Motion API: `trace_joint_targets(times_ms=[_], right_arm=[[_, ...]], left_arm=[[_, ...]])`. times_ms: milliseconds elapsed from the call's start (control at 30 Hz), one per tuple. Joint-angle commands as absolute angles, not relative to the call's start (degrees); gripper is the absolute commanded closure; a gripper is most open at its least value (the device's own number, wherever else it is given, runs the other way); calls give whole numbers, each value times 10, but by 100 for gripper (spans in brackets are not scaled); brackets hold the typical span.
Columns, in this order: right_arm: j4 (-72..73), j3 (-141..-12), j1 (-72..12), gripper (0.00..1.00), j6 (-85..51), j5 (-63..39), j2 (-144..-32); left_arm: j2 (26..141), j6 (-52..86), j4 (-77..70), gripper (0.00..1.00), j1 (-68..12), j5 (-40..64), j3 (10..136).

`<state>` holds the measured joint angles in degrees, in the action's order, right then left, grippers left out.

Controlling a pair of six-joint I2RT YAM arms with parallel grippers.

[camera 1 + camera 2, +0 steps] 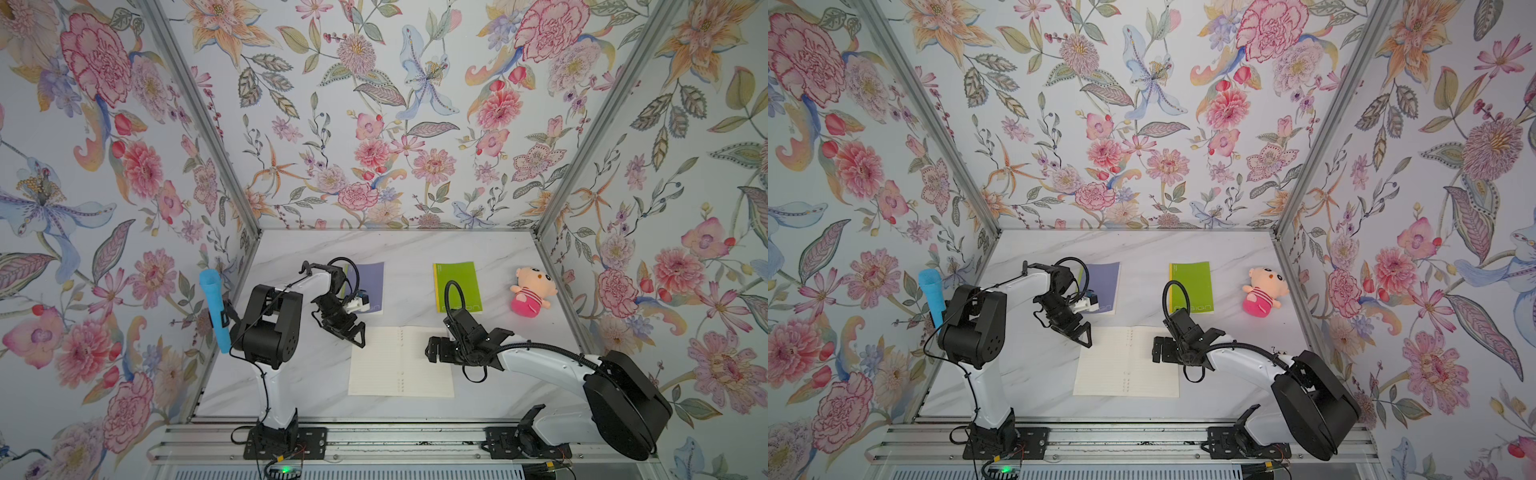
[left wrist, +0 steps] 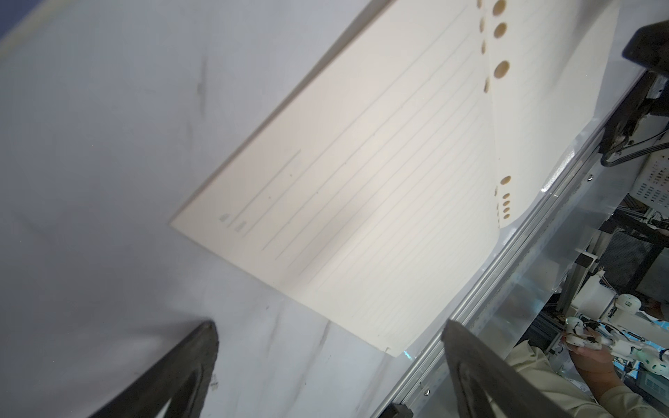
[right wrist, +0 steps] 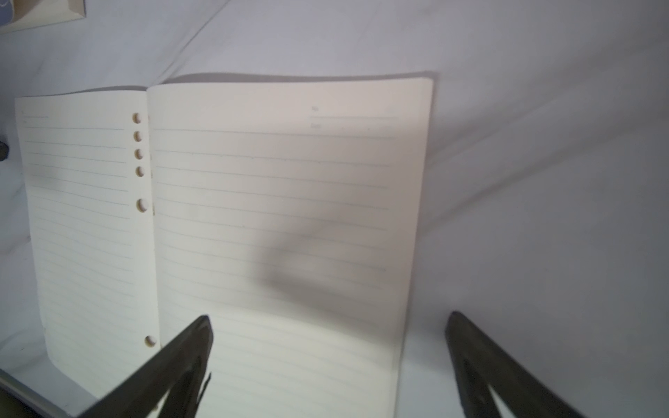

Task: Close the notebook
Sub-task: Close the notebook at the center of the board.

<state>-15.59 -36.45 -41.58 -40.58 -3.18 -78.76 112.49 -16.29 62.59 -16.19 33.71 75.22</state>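
Marble-look worktop [image 1: 316,374], boxed by floral walls [image 1: 374,124] on three sides. Metal front rail [image 1: 374,440] runs along 6 o'clock with both arm bases bolted on. A bare strip lies between the rail and the notebook's near edge. More bare worktop at the notebook's 9 o'clock, out to the wall. The 3 o'clock side is taken up by the right arm [image 1: 540,365].

Notebook [image 1: 399,361] lies open and flat at mid-worktop, toward the front, in both top views. Cream lined pages, punch holes down the spine, edges square to the rail.

Right fingers [image 1: 434,347] are apart with nothing between them, low over the right page's 3 o'clock edge. In the wrist view one of these fingers [image 3: 181,362] is over the page and its mate is past the outer edge, over bare worktop. Contact with the paper: cannot tell. Right arm reaches in from 4 o'clock, forearm low and near level.

Left fingers [image 1: 357,334] are apart and empty, just off the notebook's 11 o'clock corner, tips angled down. Left arm [image 1: 272,399] is folded with elbow up, wrist bent toward 5 o'clock.

Farther back: purple book [image 1: 370,282] at 11 o'clock and green book [image 1: 457,282] at 1 o'clock, both closed, with a gap to the notebook. Plush toy [image 1: 532,291] at 2 o'clock near the right wall. Blue tube [image 1: 216,307] on the left wall at 9 o'clock.
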Motion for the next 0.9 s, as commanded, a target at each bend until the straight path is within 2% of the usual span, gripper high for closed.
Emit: trace_joint_targets(times_ms=[0,867], right_arm=[[-176,-360,-423,0,-419,-57,-816],[-162,-394,-426,0,-399,-62,-872]], left_arm=[[1155,-179,638,0,-182,340,754],[1157,-149,626,0,-207,380,767]])
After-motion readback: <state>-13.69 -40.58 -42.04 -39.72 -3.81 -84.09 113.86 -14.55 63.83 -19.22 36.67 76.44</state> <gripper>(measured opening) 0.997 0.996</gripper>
